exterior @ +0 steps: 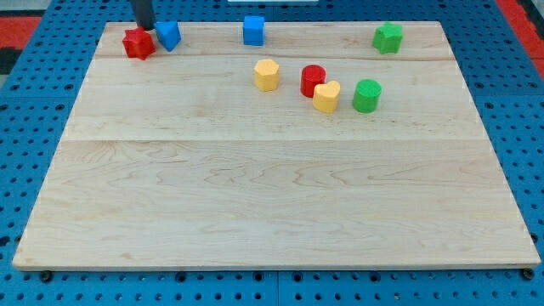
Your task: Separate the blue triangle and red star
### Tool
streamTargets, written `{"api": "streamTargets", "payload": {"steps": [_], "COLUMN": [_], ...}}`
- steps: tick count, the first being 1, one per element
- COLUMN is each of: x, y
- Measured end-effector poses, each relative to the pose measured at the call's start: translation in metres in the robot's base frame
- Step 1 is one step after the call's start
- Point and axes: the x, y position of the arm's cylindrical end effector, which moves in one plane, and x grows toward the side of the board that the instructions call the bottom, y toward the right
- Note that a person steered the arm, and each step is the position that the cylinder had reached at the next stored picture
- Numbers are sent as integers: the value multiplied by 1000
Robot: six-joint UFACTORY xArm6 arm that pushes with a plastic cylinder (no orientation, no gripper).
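Observation:
The red star [138,43] lies near the board's top left corner. The blue triangle [169,35] sits just to its right, almost touching it. My tip [144,27] comes down from the view's top and ends just behind the two blocks, above the gap between them and close to the star's upper right edge.
A blue cube [253,30] sits at the top middle and a green star-like block [388,37] at the top right. A yellow hexagon [267,75], a red cylinder [313,80], a yellow heart [326,97] and a green cylinder [366,95] lie right of centre on the wooden board [272,195].

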Motion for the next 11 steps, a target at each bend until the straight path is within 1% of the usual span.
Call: {"api": "streamTargets", "payload": {"steps": [11], "x": [0], "y": [24]}}
